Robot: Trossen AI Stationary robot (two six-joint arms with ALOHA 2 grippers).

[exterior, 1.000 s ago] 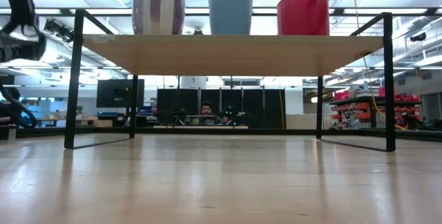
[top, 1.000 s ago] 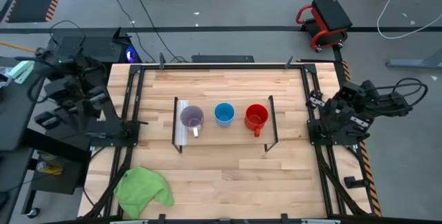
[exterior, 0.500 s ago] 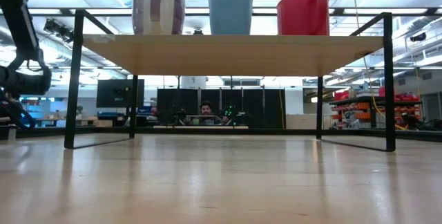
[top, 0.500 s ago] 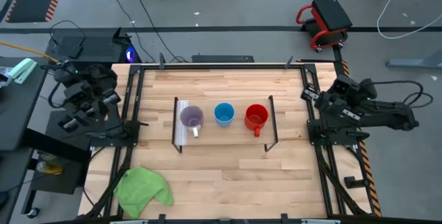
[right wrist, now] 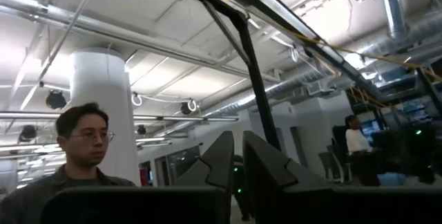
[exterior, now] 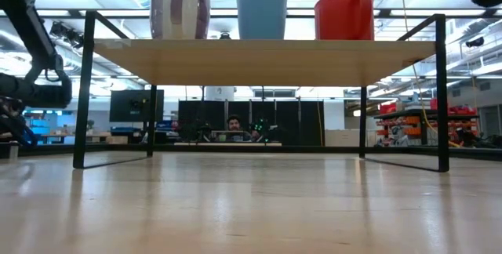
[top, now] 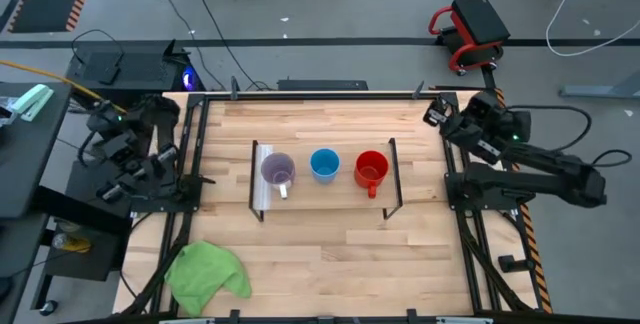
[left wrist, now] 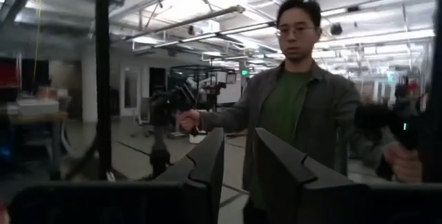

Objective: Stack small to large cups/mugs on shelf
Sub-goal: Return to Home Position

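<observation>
Three cups stand upright in a row on the shelf [top: 330,200], a light-wood board with black end frames. The pale purple mug [top: 277,170] is at the left, the blue cup [top: 324,164] in the middle, the red mug [top: 371,168] at the right. In the low view they stand on the board [exterior: 259,50]: purple [exterior: 180,8], blue [exterior: 262,12], red [exterior: 343,15]. My left gripper [left wrist: 239,156] is at the table's left edge [top: 165,124], open and empty. My right gripper [right wrist: 237,148] is over the far right corner [top: 435,114], part open and empty.
A green cloth [top: 206,270] lies crumpled near the table's front left corner. Black frame rails run along the table's left [top: 185,179] and right [top: 455,179] sides. A person [left wrist: 297,106] stands in the room beyond the table.
My left arm has moved from beside the table toward its left edge. My right arm has unfolded and reached toward the table's far right corner. The three cups have stayed where they were on the shelf.
</observation>
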